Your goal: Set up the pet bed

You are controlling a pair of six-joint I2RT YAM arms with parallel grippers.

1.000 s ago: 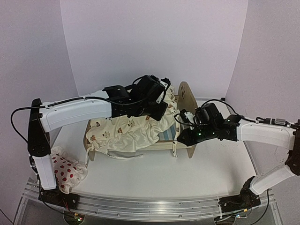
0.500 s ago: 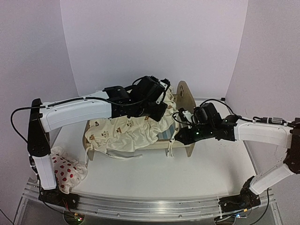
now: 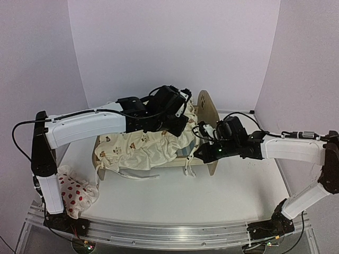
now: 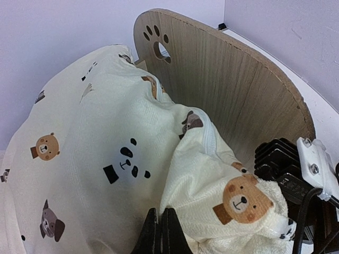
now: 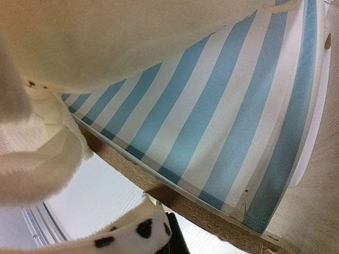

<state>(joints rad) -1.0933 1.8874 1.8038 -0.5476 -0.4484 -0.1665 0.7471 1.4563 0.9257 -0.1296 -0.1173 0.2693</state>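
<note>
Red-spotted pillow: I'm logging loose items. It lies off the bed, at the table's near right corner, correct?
No. The red-spotted pillow lies off the pet bed, at the table's near left corner; the top external view shows it.

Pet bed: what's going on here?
The animal-print cushion lies bunched over the pet bed, striped base showing near the headboard. The left hand is shut on a fold of it by the headboard. The right hand is shut low at the bed's near side, by the cushion's edge; whether it grips fabric is unclear. The red-spotted pillow sits apart, by the left arm's base.
</note>
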